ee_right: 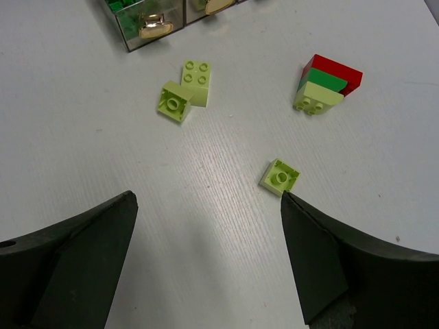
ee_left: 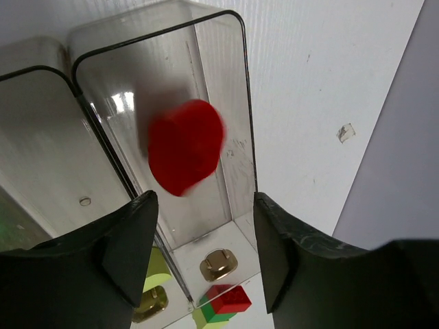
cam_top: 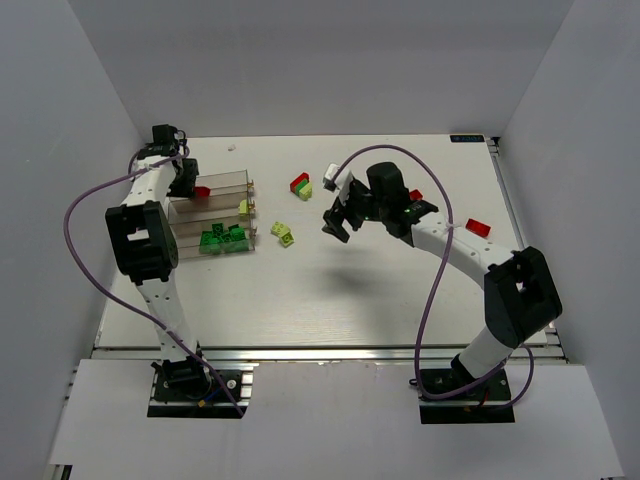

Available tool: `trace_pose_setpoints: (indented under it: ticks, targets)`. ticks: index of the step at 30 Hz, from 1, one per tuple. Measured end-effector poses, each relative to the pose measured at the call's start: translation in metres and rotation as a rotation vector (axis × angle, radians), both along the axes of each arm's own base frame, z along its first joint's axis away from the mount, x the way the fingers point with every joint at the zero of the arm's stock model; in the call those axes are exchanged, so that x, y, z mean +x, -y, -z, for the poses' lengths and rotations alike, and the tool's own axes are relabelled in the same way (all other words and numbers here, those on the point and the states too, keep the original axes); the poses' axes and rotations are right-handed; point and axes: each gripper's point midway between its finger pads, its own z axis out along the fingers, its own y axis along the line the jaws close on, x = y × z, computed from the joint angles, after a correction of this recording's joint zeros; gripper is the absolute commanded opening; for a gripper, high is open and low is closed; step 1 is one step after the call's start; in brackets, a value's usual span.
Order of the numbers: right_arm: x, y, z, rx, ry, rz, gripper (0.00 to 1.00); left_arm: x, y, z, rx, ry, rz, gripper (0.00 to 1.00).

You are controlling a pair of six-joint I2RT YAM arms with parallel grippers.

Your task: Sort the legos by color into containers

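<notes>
- Brick of red studded plastic [ee_left: 186,145] shows blurred within the far compartment of the clear smoky plastic tray [ee_left: 230,103], below my left pincer [ee_left: 206,205], whose fingers are spread and empty.
- I should lift straight up, clear of the compartment walls.
- My right pincer [ee_right: 207,199] is also spread and empty; it should centre on one lime piece.
- Count: three loose lime bricks [ee_right: 175,101], one red-green-lime stack [ee_right: 326,86], two red bricks [cam_top: 478,227] at right.

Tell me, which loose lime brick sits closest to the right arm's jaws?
The lone lime brick, lying right by the jaws; the lime pair touch each other farther away.
</notes>
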Motion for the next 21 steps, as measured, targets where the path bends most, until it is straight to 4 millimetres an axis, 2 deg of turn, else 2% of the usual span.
trace_pose_setpoints:
  ticks: [1, 4, 7, 9, 11, 13, 14, 15, 17, 21]
  targets:
    - [0.0, 0.0, 0.0, 0.0, 0.0, 0.002, 0.89, 0.0, 0.001, 0.0, -0.002, 0.0, 0.003, 0.72]
    - [0.002, 0.002, 0.0, 0.001, -0.003, 0.008, 0.89, 0.0, 0.003, -0.001, -0.011, 0.006, 0.01, 0.73]
    - [0.003, 0.003, 0.0, 0.004, -0.011, 0.022, 0.89, -0.003, 0.007, -0.004, -0.025, 0.017, 0.024, 0.73]
    - [0.005, 0.004, 0.0, 0.008, -0.019, 0.042, 0.89, -0.005, 0.009, -0.012, -0.025, 0.037, 0.044, 0.69]
    - [0.009, 0.005, 0.0, 0.021, -0.038, 0.076, 0.89, -0.009, 0.014, -0.023, -0.021, 0.072, 0.092, 0.6]
    - [0.017, 0.002, -0.003, 0.033, -0.056, 0.11, 0.89, -0.013, 0.021, -0.04, 0.0, 0.13, 0.17, 0.44]
    - [0.022, 0.0, -0.003, 0.041, -0.068, 0.125, 0.89, -0.017, 0.025, -0.05, 0.011, 0.163, 0.219, 0.31]
    - [0.028, -0.003, -0.004, 0.049, -0.079, 0.137, 0.89, -0.021, 0.03, -0.062, 0.018, 0.202, 0.263, 0.29]
    - [0.039, -0.011, -0.005, 0.064, -0.107, 0.159, 0.89, -0.033, 0.044, -0.085, 0.042, 0.311, 0.378, 0.29]
    - [0.06, -0.026, 0.001, 0.083, -0.187, 0.216, 0.89, -0.07, 0.08, -0.117, 0.052, 0.53, 0.595, 0.56]
